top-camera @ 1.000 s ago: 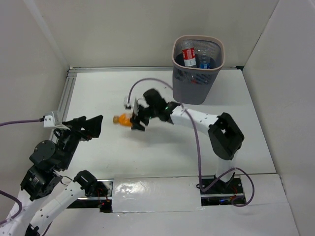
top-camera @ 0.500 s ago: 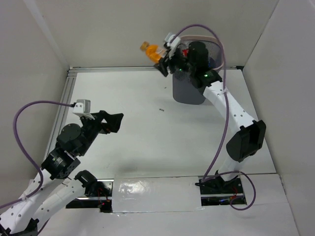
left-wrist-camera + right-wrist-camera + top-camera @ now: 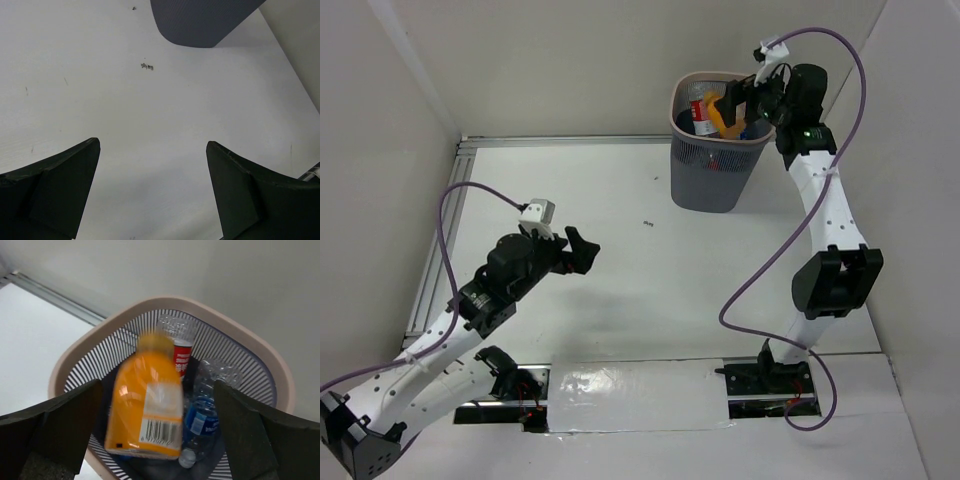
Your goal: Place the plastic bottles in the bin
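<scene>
Upper right, the right gripper [image 3: 744, 98] hangs spread over the bin [image 3: 720, 141] so the blurred orange bottle [image 3: 147, 405] can fall in. The left gripper [image 3: 152, 192] is spread, empty.

Smooth, pale pinkish plastic on the rim of the bin [image 3: 170, 303]; matt grey mesh for its walls. Glossy plastic, orange inside, on the stubby bottle [image 3: 145, 405], blurred, with a paper-like white label. Clear, shiny, ridged plastic on the red-labelled bottle [image 3: 181, 340] and the blue-labelled bottle [image 3: 202, 415]. Matt white, smooth table [image 3: 150, 115], faintly scuffed. Matt black plastic on the left gripper [image 3: 152, 144].
</scene>
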Controlling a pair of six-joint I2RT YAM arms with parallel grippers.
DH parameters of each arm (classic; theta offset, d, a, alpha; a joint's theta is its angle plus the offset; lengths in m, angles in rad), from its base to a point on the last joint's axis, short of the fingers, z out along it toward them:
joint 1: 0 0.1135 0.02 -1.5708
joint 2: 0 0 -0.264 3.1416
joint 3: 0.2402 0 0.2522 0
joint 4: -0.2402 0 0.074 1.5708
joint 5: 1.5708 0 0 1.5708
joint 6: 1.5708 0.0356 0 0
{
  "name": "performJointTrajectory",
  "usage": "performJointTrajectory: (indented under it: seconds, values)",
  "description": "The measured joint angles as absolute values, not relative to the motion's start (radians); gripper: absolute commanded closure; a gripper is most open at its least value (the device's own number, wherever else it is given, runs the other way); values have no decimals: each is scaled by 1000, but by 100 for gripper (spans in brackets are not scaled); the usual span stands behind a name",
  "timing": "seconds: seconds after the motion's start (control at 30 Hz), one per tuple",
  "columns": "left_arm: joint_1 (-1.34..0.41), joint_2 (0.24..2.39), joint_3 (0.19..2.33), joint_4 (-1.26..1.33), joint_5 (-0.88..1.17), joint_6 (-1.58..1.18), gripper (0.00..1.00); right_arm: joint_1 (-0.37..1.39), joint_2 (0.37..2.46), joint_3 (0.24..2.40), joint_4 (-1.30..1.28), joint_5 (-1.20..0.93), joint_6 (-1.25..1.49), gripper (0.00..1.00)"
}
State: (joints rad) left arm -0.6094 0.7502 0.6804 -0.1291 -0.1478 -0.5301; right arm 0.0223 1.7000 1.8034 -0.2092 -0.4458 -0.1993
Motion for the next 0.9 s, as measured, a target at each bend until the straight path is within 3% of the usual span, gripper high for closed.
performJointTrajectory:
  seconds: [0.27,0.5,0.63,0.9]
  values:
    - [-609,792,680,-88,-118,-530,0,-12,1746,1945,-286,-473,-156,0]
    - [-609,818,680,-57,-96,-531,0,114,1691,2037,-373,-252,-122,0]
    - [-609,851,680,-37,-85,-530,0,210,1489,1810,-378,-137,-124,0]
    - [-594,933,695,-24,-69,-523,0,183,1030,1277,-390,-35,-131,0]
